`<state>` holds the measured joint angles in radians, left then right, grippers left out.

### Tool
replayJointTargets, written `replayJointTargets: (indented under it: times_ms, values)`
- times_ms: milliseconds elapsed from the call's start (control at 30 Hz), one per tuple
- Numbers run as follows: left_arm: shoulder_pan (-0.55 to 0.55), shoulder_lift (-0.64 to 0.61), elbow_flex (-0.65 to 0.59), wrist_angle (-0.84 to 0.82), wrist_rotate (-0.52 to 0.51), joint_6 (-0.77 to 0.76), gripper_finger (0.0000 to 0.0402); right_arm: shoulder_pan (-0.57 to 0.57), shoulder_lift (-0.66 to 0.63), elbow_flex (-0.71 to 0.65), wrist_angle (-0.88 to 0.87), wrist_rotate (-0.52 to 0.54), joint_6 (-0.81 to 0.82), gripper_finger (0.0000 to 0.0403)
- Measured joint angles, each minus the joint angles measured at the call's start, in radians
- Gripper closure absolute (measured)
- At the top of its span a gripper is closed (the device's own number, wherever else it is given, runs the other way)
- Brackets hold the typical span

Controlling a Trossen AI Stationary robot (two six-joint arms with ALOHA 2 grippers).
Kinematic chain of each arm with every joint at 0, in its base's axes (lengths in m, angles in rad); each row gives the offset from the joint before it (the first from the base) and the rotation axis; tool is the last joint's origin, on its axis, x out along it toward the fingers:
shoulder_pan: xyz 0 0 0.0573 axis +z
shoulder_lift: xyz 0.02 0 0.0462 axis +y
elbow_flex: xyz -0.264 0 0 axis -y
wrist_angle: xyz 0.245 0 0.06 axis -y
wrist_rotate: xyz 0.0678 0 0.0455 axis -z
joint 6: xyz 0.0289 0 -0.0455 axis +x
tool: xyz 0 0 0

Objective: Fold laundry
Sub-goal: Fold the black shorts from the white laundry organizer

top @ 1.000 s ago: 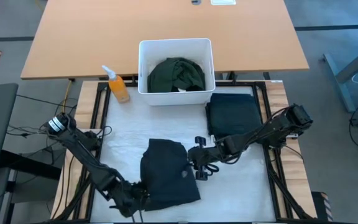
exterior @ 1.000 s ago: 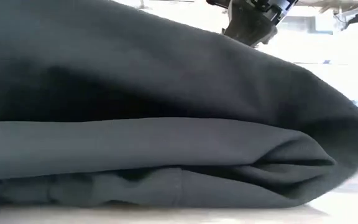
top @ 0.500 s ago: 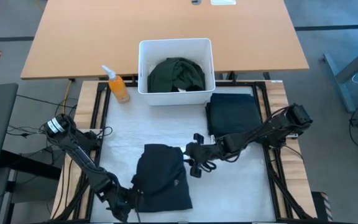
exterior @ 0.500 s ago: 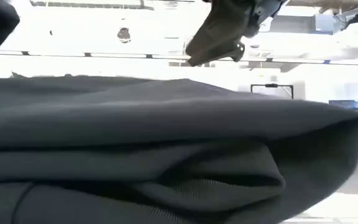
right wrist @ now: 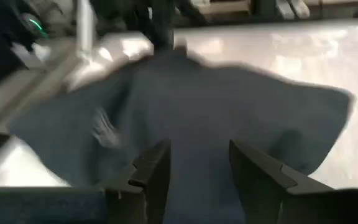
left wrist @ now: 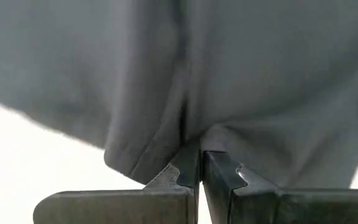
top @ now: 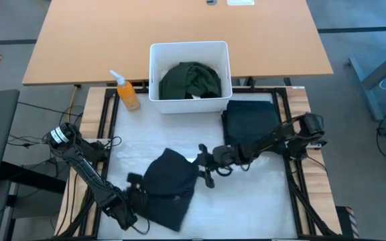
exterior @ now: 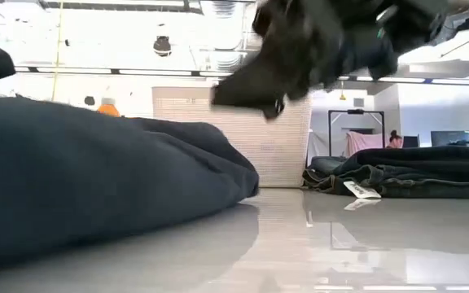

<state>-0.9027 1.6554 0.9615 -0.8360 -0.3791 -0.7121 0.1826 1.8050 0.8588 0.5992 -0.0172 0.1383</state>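
A dark charcoal garment (top: pixel 167 191) of the laundry lies bunched on the white table top (top: pixel 260 194), near the front edge. My left gripper (top: pixel 137 195) is at the garment's left edge and is shut on its cloth (left wrist: pixel 166 93). My right gripper (top: pixel 204 169) stands open at the garment's right edge. In the right wrist view its gripper (right wrist: pixel 199 167) has the dark cloth (right wrist: pixel 216 112) just ahead of its two fingers, and I cannot tell whether they touch it. The low view shows the garment (exterior: pixel 96 187) as a low mound, with the right gripper (exterior: pixel 267 73) blurred above it. My left gripper pinches a fold of the garment's left edge (left wrist: pixel 178 144) between its two fingers, which slant steeply down from the table's left. The cloth puckers at the fingertips. The rest of the garment lies slack on the table.
A white bin (top: pixel 154 73) with a dark green garment (top: pixel 190 80) stands at the back. Beside it are an orange spray bottle (top: pixel 127 92) and, on the right, a folded dark stack (top: pixel 252 122) with a white tag (exterior: pixel 361 190). Bare table lies near right.
My left gripper, still shut on the cloth, has sunk and rolled, dragging the garment toward the table's left; the neat folded shape has turned and slumped lower. My right gripper has come down and moved left, following the garment's right edge.
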Motion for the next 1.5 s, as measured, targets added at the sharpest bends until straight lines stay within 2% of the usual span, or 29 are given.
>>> replayJointTargets:
  times_ms: [100, 233, 400, 567, 700, 867, 1000, 1067, 1167, 1300, 1500]
  values:
    - [0.001, -0.001, 0.000, -0.131, -0.058, -0.095, 0.0401, -0.015, 0.081, 0.041, 0.023, 0.024, -0.015, 0.0222]
    - [0.006, -0.002, 0.018, -0.276, -0.011, -0.154, 0.0383, -0.029, 0.101, 0.093, 0.030, 0.006, -0.027, 0.0218]
    - [0.005, -0.016, 0.077, -0.452, 0.004, -0.244, 0.0334, -0.032, 0.019, 0.099, -0.072, -0.006, -0.110, 0.0212]
    - [0.000, -0.078, 0.131, -0.632, -0.003, -0.346, 0.0287, -0.052, -0.060, 0.100, -0.173, -0.007, -0.121, 0.0216]
    - [0.000, -0.154, 0.137, -0.708, 0.001, -0.436, 0.0270, -0.064, -0.045, 0.099, -0.160, -0.007, -0.125, 0.0218]
    - [-0.009, -0.238, 0.127, -0.699, 0.032, -0.482, 0.0267, -0.067, 0.011, 0.100, -0.057, -0.024, -0.140, 0.0218]
    - [-0.011, -0.275, 0.127, -0.699, 0.119, -0.420, 0.0267, -0.066, 0.066, 0.132, 0.106, -0.094, -0.149, 0.0219]
    - [-0.011, -0.283, 0.126, -0.712, 0.159, -0.399, 0.0267, -0.069, 0.113, 0.173, 0.125, -0.119, -0.155, 0.0220]
    - [-0.009, -0.290, 0.124, -0.735, 0.203, -0.385, 0.0267, -0.078, 0.205, 0.256, 0.087, -0.136, -0.171, 0.0221]
    - [-0.007, -0.295, 0.123, -0.734, 0.200, -0.277, 0.0267, -0.094, 0.282, 0.372, 0.020, -0.172, -0.186, 0.0221]
    - [-0.007, -0.294, 0.113, -0.698, 0.155, 0.091, 0.0267, -0.103, 0.339, 0.489, -0.178, -0.188, -0.226, 0.0221]
